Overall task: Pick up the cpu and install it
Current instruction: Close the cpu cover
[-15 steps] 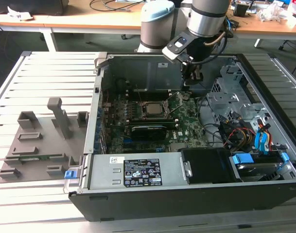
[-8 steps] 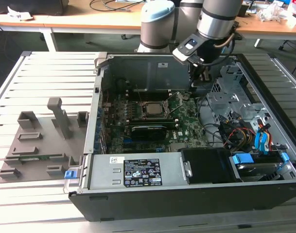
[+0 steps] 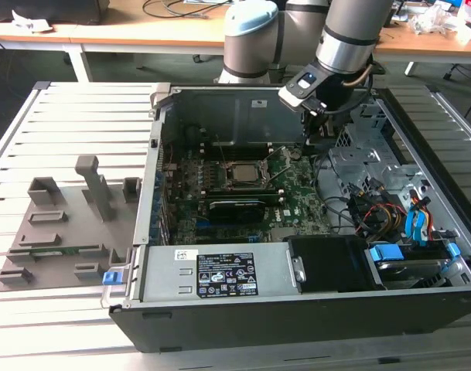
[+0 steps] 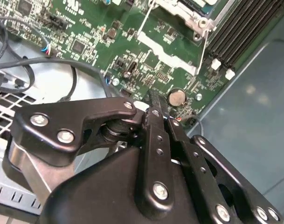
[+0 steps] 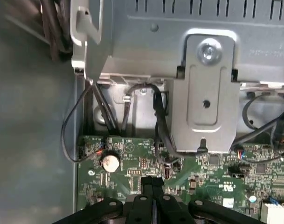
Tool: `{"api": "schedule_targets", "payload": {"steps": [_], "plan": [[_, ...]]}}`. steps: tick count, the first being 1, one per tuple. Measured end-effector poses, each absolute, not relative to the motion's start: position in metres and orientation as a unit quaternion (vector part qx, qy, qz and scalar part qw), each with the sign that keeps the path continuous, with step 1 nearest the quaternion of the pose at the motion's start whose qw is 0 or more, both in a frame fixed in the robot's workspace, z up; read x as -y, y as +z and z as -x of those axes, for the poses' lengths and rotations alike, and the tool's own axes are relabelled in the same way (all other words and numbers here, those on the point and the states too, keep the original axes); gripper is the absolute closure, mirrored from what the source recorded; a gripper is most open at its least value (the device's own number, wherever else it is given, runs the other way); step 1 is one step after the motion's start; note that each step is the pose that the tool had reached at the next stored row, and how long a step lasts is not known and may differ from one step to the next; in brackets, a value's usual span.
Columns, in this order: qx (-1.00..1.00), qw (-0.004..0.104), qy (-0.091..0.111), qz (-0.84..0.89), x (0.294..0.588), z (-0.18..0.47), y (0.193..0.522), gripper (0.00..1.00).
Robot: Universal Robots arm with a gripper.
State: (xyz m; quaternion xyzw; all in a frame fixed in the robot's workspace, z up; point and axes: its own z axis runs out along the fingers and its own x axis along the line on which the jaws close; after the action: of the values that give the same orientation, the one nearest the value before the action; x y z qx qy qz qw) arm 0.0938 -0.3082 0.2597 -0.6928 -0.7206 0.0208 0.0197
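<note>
Close before pincer (image 5: 152, 181): cables (image 5: 156, 121), metal bracket (image 5: 204, 93)

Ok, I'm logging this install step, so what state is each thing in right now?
computer case: open, side panel off.
cpu: sitting in the socket, not held.
tool: shut, holding nothing, above the motherboard.

Exterior view high over case (image 3: 297, 317), both wrist views close, mobo (image 4: 90, 28) (image 5: 207, 175)
</note>
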Motion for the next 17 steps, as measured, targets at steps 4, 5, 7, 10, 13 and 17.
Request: {"api": "schedule_targets", "payload": {"steps": [4, 5, 7, 10, 13, 17], "plan": [[0.721, 0.020, 0.021, 0.693, 0.308, -0.079, 0.259, 0.89], [0.721, 0.020, 0.021, 0.693, 0.308, -0.076, 0.259, 0.89], [0.721, 0.020, 0.021, 0.693, 0.308, -0.062, 0.259, 0.89], [0.721, 0.019, 0.021, 0.693, 0.308, -0.050, 0.260, 0.89], [0.721, 0.020, 0.021, 0.693, 0.308, -0.040, 0.259, 0.89], [0.721, 0.020, 0.021, 0.693, 0.308, -0.038, 0.261, 0.89]]}}
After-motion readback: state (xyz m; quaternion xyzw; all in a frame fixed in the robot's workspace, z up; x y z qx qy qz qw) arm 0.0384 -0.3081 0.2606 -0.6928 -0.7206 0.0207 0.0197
